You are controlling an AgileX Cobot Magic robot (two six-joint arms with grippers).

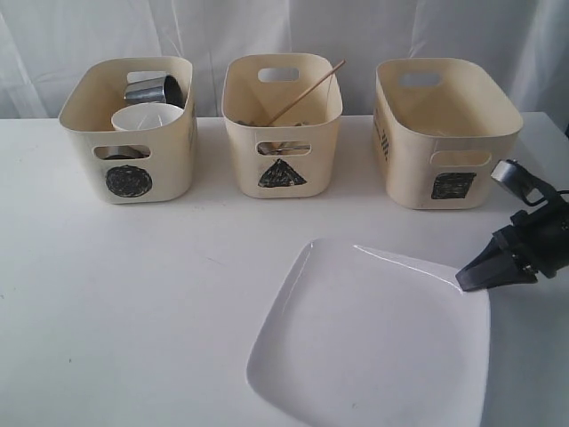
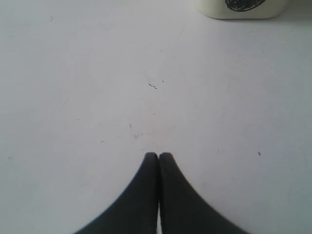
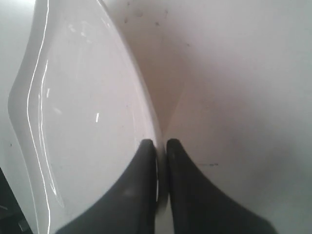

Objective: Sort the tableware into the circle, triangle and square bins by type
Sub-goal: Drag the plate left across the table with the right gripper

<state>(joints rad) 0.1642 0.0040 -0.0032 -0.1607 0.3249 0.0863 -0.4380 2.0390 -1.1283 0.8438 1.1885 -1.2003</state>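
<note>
Right wrist view: right claw clamped on rim of large white plate.

exterior cam sits high at the front of the table, facing the three bins at the back; left wrist cam looks down close on bare tabletop, sharing only the circle bin; right wrist cam hugs the plate rim, also shared.

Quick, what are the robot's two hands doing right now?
Left gripper: closed, holding nothing.
Right gripper: closed on the rim of the white plate.
</note>
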